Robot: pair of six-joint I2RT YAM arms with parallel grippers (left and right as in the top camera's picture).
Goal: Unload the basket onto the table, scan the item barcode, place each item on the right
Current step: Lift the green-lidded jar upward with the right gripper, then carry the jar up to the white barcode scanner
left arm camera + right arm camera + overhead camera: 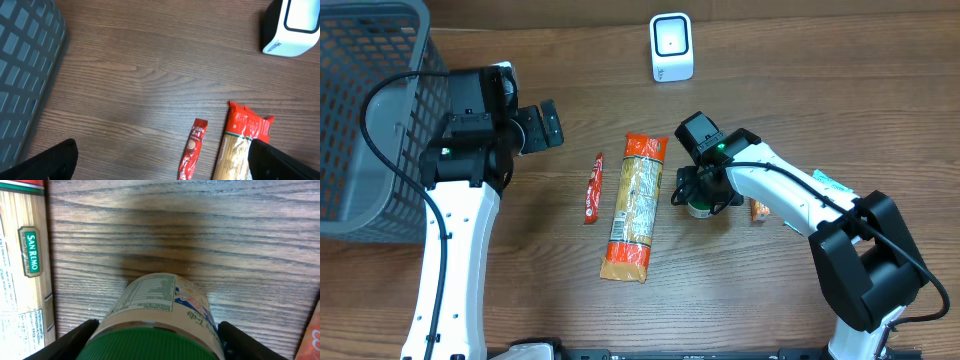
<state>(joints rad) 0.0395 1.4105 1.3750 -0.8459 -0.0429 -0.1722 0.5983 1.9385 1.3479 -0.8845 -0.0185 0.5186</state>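
A jar (160, 300) with a green screw lid and a pale printed label sits between the fingers of my right gripper (155, 342), which is shut on it, a black finger (70, 340) pressed to each side just under the lid. In the overhead view the right gripper (703, 195) covers most of the jar (700, 209), right of the table's middle. Whether the jar rests on the wood or hangs just above it I cannot tell. The white barcode scanner (671, 47) stands at the back of the table, also in the left wrist view as the scanner (292, 27). My left gripper (542, 128) hangs open and empty at the left, seen wide apart in its own view (163, 162).
A long pasta packet (635, 205) lies left of the jar, and a red coffee sachet (593, 188) lies further left. An orange packet (758, 210) and a teal item (830, 182) lie under the right arm. A grey mesh basket (370, 100) fills the far left.
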